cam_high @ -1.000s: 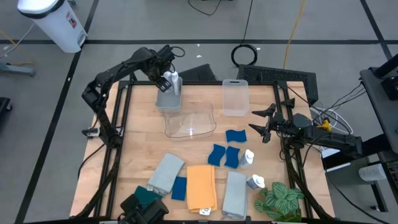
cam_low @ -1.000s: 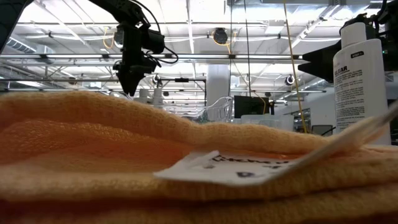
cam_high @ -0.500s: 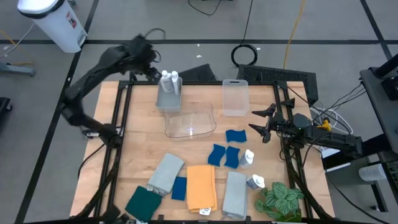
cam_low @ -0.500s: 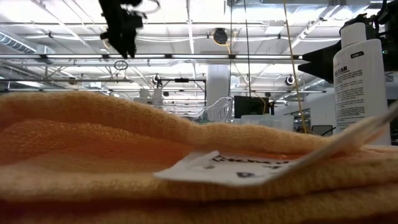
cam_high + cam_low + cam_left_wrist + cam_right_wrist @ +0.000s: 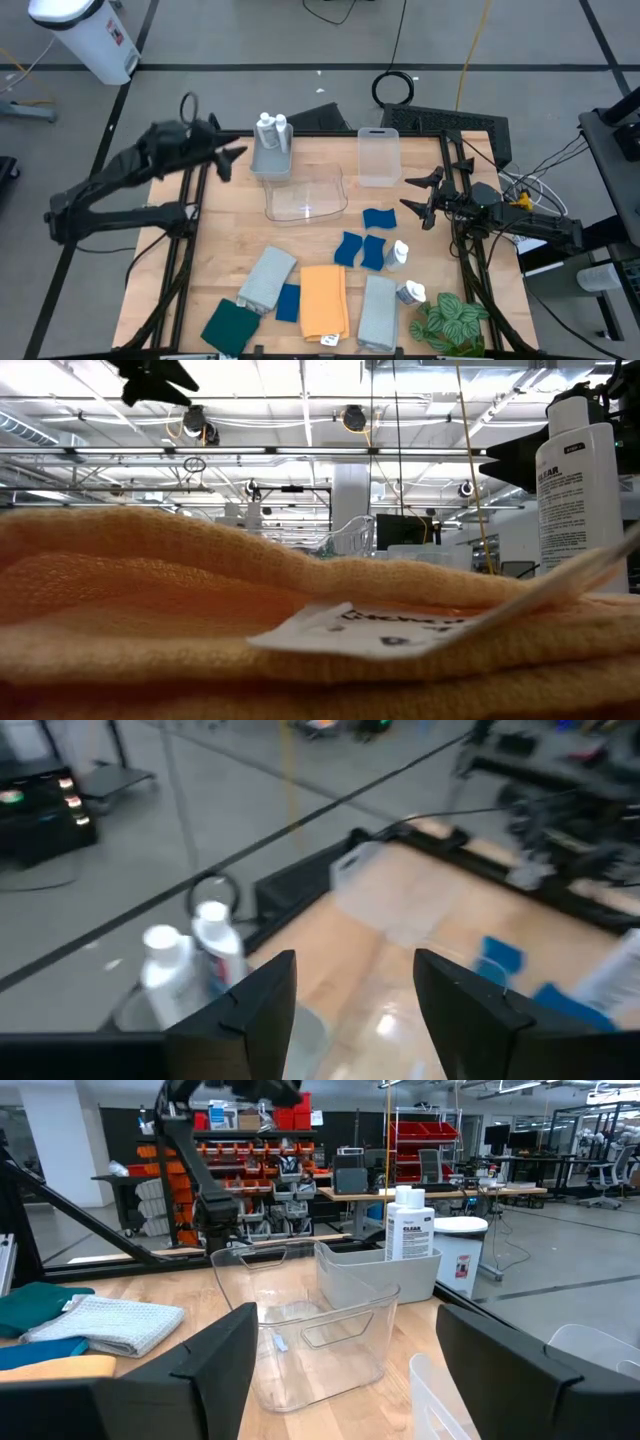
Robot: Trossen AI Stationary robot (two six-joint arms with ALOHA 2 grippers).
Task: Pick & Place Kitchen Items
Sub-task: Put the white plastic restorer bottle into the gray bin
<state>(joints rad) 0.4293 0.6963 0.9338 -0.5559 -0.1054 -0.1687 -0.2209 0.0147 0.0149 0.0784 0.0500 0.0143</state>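
**A:** Where was the left gripper (image 5: 232, 157), taking the grey bin (image 5: 270, 165) as your marker?

**B:** It hung just off the bin's left side, over the table's (image 5: 225, 250) left rail. Its fingers (image 5: 258, 1005) stood spread apart with nothing between them.

**A:** And the bottles?

**B:** Two small white bottles (image 5: 272, 131) stood upright inside the grey bin, side by side. The left wrist view showed them (image 5: 195, 955) past the open fingers, and the right wrist view showed them (image 5: 408, 1222) rising above the bin's rim.

**A:** What lay near the bin?

**B:** A clear bin (image 5: 305, 192) sat just in front of it, touching or nearly so. A second clear bin (image 5: 378, 156) stood to its right, apart from it. Well in front and to the right lay three blue sponges (image 5: 361, 240), with two more white bottles (image 5: 404, 272) beyond them. Farther forward were the cloths: a grey cloth (image 5: 266, 277), a blue cloth (image 5: 288, 302), an orange cloth (image 5: 323, 299), a second grey cloth (image 5: 377, 312) and a dark green cloth (image 5: 230, 326), the last farthest to the left. A leafy plant (image 5: 448, 322) sat at the corner farthest from the bin.

**A:** The right gripper (image 5: 412, 194)?

**B:** It waited far right of the grey bin, at the table's right edge, fingers (image 5: 215, 1370) wide apart and holding nothing.
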